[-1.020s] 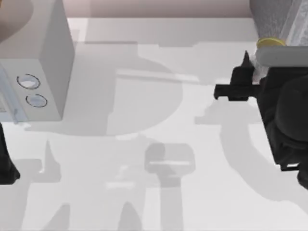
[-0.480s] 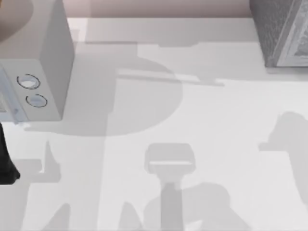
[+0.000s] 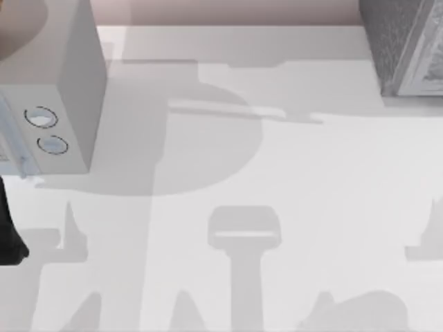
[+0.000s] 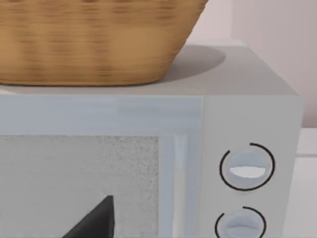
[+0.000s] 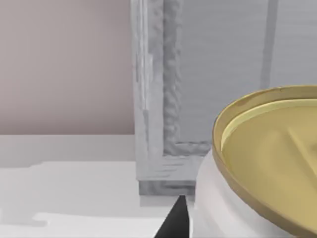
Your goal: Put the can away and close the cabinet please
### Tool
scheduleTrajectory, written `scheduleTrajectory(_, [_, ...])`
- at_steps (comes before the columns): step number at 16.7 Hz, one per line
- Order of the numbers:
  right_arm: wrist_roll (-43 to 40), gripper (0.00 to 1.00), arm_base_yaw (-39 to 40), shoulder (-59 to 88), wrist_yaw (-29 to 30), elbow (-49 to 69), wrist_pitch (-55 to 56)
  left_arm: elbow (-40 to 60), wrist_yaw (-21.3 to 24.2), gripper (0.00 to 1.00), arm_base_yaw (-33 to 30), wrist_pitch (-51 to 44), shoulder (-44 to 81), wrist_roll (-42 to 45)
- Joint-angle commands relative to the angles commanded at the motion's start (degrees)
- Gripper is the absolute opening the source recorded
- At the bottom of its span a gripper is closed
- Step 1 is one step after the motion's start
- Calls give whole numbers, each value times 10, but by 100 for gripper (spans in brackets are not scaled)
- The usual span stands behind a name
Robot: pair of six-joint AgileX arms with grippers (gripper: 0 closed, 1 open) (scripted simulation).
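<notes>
Left arm: you are looking at it parked by the pale box with two dials (image 3: 52, 131), at the table's (image 3: 277, 173) left edge; grip state cannot be told.
Can: its gold round lid (image 5: 277, 163) is sitting close before the right wrist camera, beside a dark fingertip (image 5: 174, 220).
Cabinet: its speckled grey corner (image 5: 158, 99) is standing just behind the can (image 5: 223, 208).
Basket: woven wicker (image 4: 94, 39) is resting on the pale box.

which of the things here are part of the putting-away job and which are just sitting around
Part of the job:
can, close before the right wrist camera
cabinet, at the table's far right

Just sitting around:
pale grey box with two dials, far left
wicker basket on top of it
</notes>
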Motion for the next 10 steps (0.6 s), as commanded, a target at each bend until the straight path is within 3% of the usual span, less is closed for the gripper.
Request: scheduleTrajectory(10, [1, 0, -4, 21, -7, 29, -24, 0, 0, 100, 0, 0, 0, 0])
